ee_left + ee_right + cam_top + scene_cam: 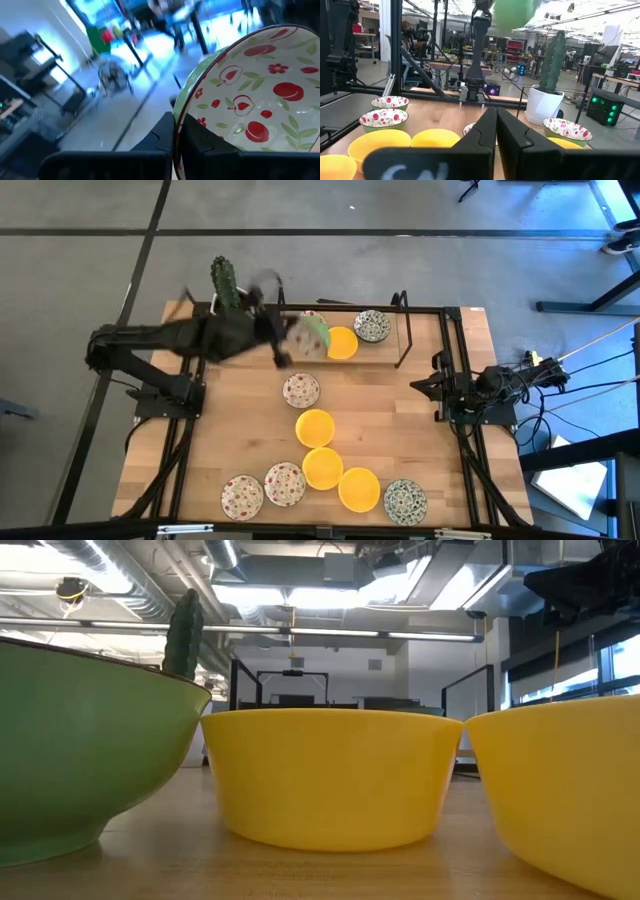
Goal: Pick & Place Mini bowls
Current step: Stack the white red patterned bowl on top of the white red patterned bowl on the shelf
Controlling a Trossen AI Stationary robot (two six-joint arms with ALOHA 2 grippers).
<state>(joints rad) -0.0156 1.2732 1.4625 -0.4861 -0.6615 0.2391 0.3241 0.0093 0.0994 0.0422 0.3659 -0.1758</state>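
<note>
Left gripper clamps red-speckled bowl

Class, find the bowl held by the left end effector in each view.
High: bowl at top centre.
Low: not seen.
Left wrist: right half, rim gripped by the left end effector.
Right wrist: green underside at the top edge.
Landmark: cactus, also in the low and right wrist views.
</note>
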